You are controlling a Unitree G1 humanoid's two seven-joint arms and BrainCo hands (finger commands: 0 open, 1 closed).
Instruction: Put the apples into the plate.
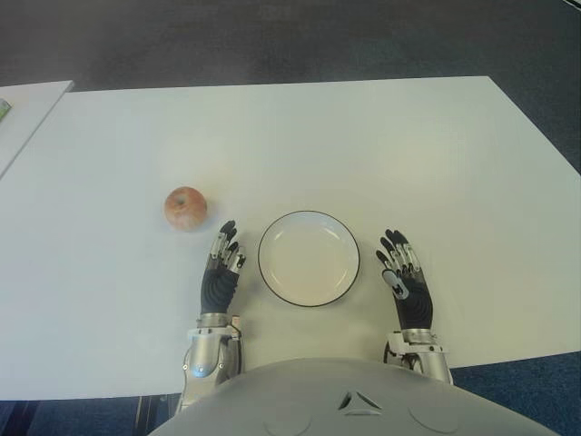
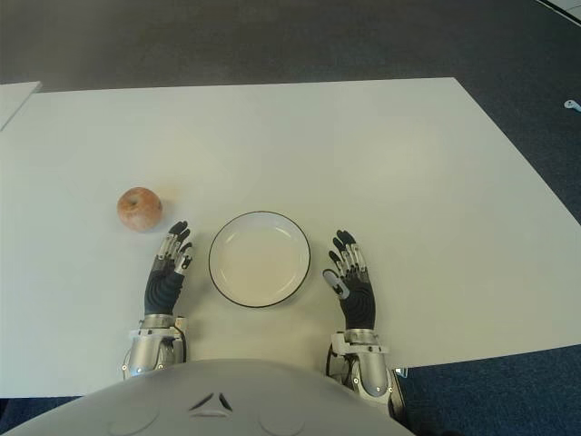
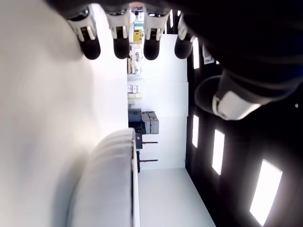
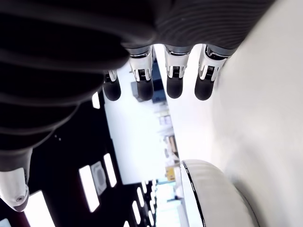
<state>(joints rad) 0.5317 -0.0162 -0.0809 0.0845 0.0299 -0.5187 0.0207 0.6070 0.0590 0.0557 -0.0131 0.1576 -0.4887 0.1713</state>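
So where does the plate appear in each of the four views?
Left eye: plate near centre, between the left hand and right hand.
Right eye: left of centre, again between the hands.
Left wrist: pale rim beyond the fingers.
Right wrist: black-edged rim, likewise.
Shared landmark: the black rim line.

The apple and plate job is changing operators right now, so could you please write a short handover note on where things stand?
Left hand: open, holding nothing, just left of the plate.
Right hand: open, holding nothing, just right of the plate.
Apple: the only one in view, on the white table, beyond and to the left of the left hand, apart from the plate.
Plate: at the near middle of the table between the two hands, with nothing in it.
Done: nothing yet.
Left: grasp the apple, probably with the left hand since it is nearer, and set it in the plate.
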